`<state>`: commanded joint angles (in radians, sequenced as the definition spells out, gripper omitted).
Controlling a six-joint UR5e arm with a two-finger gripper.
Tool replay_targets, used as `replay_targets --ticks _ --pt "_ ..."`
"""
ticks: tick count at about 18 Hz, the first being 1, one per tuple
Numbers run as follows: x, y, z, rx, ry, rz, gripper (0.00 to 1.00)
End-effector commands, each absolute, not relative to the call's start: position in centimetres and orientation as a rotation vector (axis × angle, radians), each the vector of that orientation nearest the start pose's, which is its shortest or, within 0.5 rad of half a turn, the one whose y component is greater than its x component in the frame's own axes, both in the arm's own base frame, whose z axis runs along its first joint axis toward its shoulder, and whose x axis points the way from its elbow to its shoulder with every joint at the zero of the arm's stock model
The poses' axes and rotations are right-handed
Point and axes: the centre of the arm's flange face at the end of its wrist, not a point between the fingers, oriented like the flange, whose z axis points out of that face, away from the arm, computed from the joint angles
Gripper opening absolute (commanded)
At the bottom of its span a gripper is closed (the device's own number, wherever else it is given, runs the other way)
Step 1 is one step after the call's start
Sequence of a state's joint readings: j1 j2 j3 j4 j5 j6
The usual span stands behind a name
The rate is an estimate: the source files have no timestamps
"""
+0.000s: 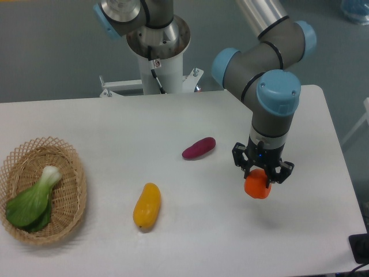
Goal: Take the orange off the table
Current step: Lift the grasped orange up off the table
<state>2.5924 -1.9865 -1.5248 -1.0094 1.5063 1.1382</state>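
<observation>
The orange [257, 187] is a small round orange-red fruit at the right of the white table [190, 242]. My gripper [262, 174] points straight down over it, and its black fingers [247, 166] are closed on the orange's upper part. A faint shadow lies on the table just right of and below the fruit, so it seems to hang well above the surface. The top of the orange is hidden by the fingers.
A purple sweet potato [199, 148] lies left of the gripper. A yellow-orange mango-like fruit [147, 205] lies further left and nearer. A wicker basket [64, 190] with a green leafy vegetable [31, 199] stands at the left edge. The robot base [157, 52] is at the back.
</observation>
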Motion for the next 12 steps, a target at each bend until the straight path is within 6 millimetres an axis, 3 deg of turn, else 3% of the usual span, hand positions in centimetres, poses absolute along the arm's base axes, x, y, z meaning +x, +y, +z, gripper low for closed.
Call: replay_targets --ticks 12 --pt "-48.53 46.01 32.49 -3.024 0.228 0.231 0.60"
